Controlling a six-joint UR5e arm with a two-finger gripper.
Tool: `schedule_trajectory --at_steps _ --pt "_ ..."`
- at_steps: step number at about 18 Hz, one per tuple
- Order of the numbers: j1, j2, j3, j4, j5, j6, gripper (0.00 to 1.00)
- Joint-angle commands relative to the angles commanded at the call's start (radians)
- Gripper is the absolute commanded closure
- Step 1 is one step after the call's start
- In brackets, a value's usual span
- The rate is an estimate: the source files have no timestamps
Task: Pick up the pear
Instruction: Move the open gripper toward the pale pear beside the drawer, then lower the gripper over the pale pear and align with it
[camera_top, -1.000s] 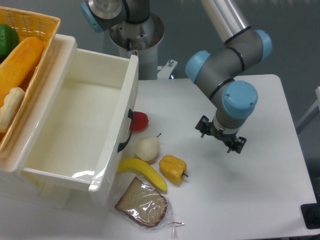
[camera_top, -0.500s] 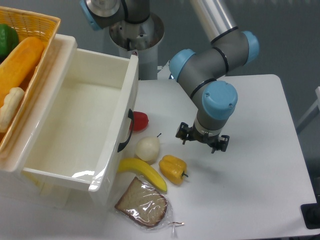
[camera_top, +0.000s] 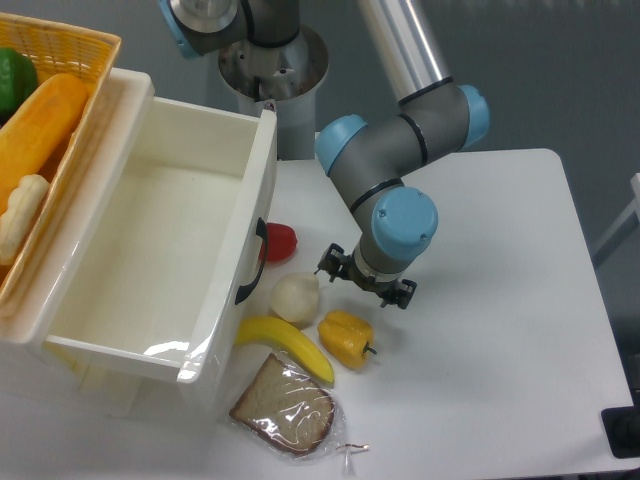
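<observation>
The gripper (camera_top: 366, 281) hangs just right of the pear (camera_top: 296, 298), its fingers showing below the wrist, spread wide apart. The pear lies beside the bin (camera_top: 225, 290).

one camera sits high up in front of the white table (camera_top: 500, 400), looking down at a slant. it is fairly near, showing the arm's base (camera_top: 272, 60) at the back.

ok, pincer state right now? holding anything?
Pincer: open, holding nothing. It sits above the table just right of the pear, not touching it.
</observation>
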Motion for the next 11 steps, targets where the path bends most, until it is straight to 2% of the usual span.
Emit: schedule_trajectory --at_steps 4,6,8,11 --pt "0.000 0.003 0.012 -0.023 -0.031 0.000 0.06" --pt "-0.003 0.002 0.012 -0.025 -0.052 -0.003 0.10" --pt "-0.003 0.002 0.011 -0.026 -0.052 -0.005 0.19" --pt "-0.003 0.003 0.011 -0.043 -0.052 0.002 0.40"
